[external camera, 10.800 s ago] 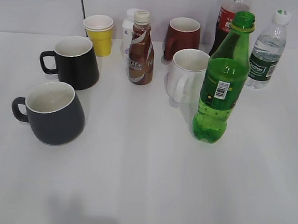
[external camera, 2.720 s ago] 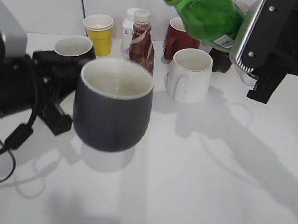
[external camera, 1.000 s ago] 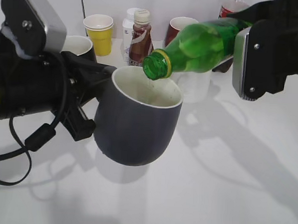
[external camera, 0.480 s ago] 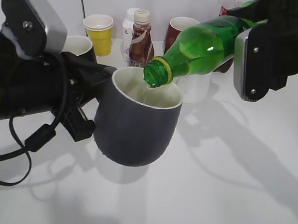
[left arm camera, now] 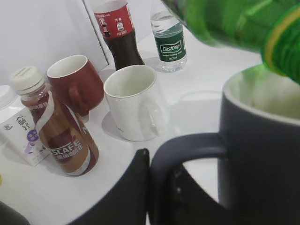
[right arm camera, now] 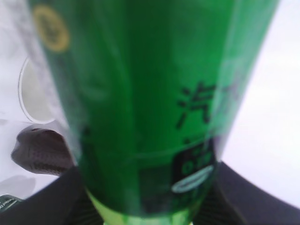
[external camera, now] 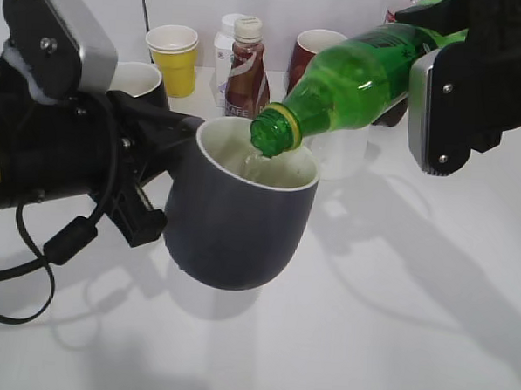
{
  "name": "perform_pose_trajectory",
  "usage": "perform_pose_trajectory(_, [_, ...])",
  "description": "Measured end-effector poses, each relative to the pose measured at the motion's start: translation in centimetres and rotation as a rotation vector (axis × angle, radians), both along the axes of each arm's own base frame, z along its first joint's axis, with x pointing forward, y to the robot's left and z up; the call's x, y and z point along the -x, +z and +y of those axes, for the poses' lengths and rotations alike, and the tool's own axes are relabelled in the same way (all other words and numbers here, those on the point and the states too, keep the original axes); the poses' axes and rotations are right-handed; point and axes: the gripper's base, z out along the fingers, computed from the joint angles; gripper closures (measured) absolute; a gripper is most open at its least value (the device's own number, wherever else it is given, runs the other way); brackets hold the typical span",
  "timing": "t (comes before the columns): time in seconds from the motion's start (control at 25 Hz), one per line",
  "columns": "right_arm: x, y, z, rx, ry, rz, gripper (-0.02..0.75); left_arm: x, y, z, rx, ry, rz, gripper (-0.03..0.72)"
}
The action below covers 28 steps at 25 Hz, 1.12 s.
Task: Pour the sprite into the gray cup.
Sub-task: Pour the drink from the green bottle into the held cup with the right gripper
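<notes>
The green sprite bottle (external camera: 354,78) is tilted, neck down to the left, its yellow-ringed mouth over the rim of the gray cup (external camera: 237,224). My right gripper (external camera: 428,90) is shut on the bottle's body; the bottle fills the right wrist view (right arm camera: 140,103). My left gripper (external camera: 157,168) is shut on the cup's loop handle (left arm camera: 187,150) and holds the cup above the table. In the left wrist view the cup (left arm camera: 262,154) is at the right with the bottle neck (left arm camera: 281,42) above its off-white inside.
Behind stand a black mug (external camera: 135,79), a yellow paper cup (external camera: 173,58), a brown coffee bottle (external camera: 247,72), a dark red mug (external camera: 313,54), a white mug (left arm camera: 133,108), a cola bottle (left arm camera: 117,33) and a clear water bottle (left arm camera: 169,44).
The bottle has been lifted off the table and tipped, with its mouth now over the cup. The cup and left arm have moved, and the cup is now off the table.
</notes>
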Motion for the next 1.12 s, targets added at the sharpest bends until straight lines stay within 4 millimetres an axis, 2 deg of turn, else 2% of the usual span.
perform_pose_trajectory(0.72, [-0.08, 0.09, -0.16, -0.058, -0.034, 0.025, 0.400, 0.00, -0.06, 0.02, -0.008, 0.000, 0.001, 0.641])
perform_pose_trajectory(0.96, [-0.21, -0.09, -0.44, -0.130, -0.092, 0.098, 0.400, 0.00, -0.05, 0.02, -0.007, 0.000, 0.000, 0.641])
perform_pose_trajectory(1.12, [-0.13, -0.62, -0.59, -0.209, -0.139, 0.212, 0.400, 0.00, -0.01, -0.02, -0.002, -0.003, -0.003, 0.641])
